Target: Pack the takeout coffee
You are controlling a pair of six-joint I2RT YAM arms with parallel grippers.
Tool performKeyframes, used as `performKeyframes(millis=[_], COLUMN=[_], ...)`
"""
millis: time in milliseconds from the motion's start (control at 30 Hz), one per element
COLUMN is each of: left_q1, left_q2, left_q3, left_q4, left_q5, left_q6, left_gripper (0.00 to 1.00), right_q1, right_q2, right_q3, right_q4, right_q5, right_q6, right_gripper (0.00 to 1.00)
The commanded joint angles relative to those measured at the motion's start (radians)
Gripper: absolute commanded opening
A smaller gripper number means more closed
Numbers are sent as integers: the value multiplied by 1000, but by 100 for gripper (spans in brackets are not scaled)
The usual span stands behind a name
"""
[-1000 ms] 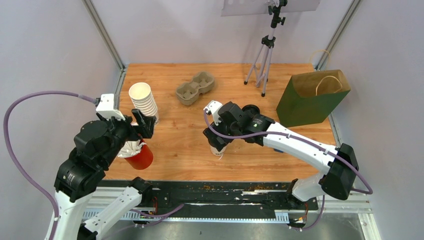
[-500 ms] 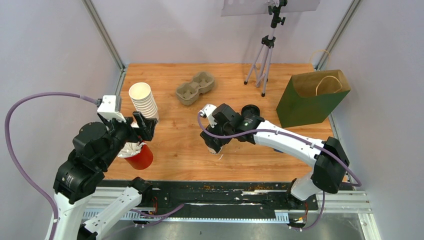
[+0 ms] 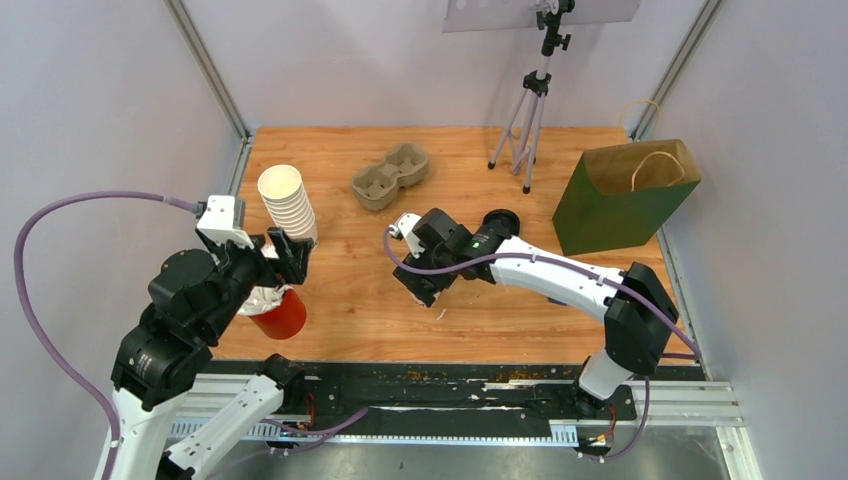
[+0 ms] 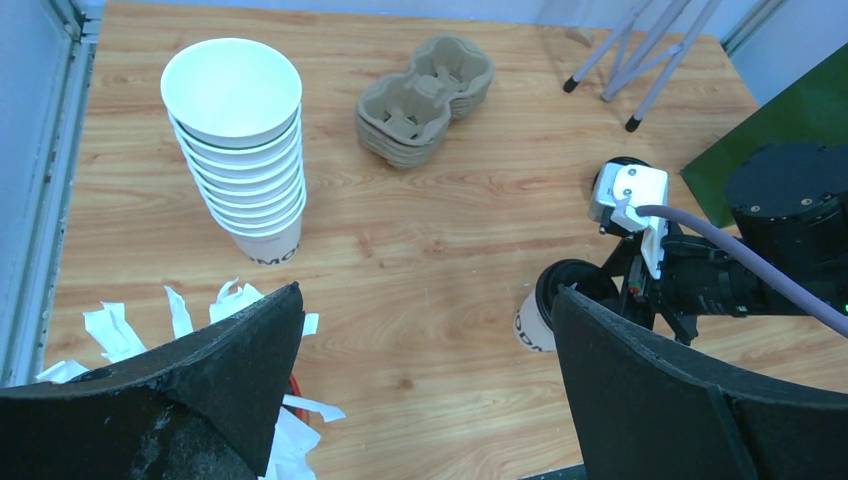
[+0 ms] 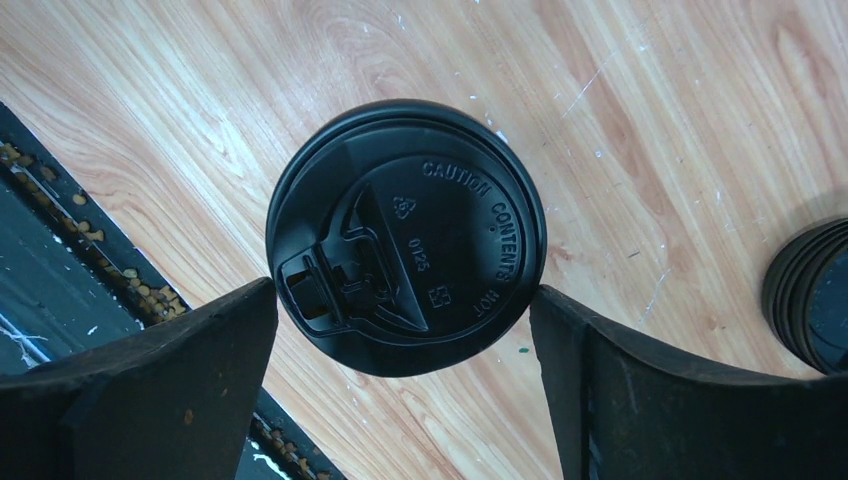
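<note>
A takeout coffee cup [image 4: 530, 325], white-sided with a round black lid [image 5: 405, 235], stands upright on the wooden table near its front middle. My right gripper [image 5: 403, 290] hangs directly over it, open. Its two fingers straddle the lid and their tips sit close to the rim on either side. In the top view the right gripper [image 3: 428, 285] hides most of the cup, and only a bit of white [image 3: 438, 306] shows. My left gripper [image 4: 428, 292] is open and holds nothing. It hovers at the table's front left, above the red cup [image 3: 283, 315].
A cardboard cup carrier [image 3: 390, 175] lies at the back middle. A green paper bag [image 3: 620, 200] stands at the right. A stack of lidless white cups [image 3: 288, 200] stands at the left, and a stack of black lids [image 5: 810, 295] beside the right arm. A tripod [image 3: 530, 110] is behind.
My right gripper has shifted a little to the left and settled over the lidded cup, its arm swinging in behind it. The left arm has barely moved.
</note>
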Motion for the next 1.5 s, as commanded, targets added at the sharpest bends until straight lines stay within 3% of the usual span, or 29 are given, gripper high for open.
performKeyframes(millis=[0,233,533,867,1200,1467], left_q1=[-1,-1,-1,-1,-1,-1], left_q2=[22,25,27,7,18,217], left_q3=[-4,-2,-7,-29,-31,161], left_q4=[53,56,44,23,17,-93], left_q5=[-7,-19,-35,-38,-64,-334], left_q6=[36,47,51,43,49,54], left_gripper=[100,100,100,100,100,100], right_q1=[6,6,-18,-151,-193,-252], right_q2=[-4,36,88,297,239,116], right_q3=[53,84,193,479,506,451], right_q4=[32,43,45,1,-16,-84], right_q5=[0,32,129,126,92,30], right_q6=[-18,-21,-18,-34,-23,41], right_gripper=[97,94,78,78,78,74])
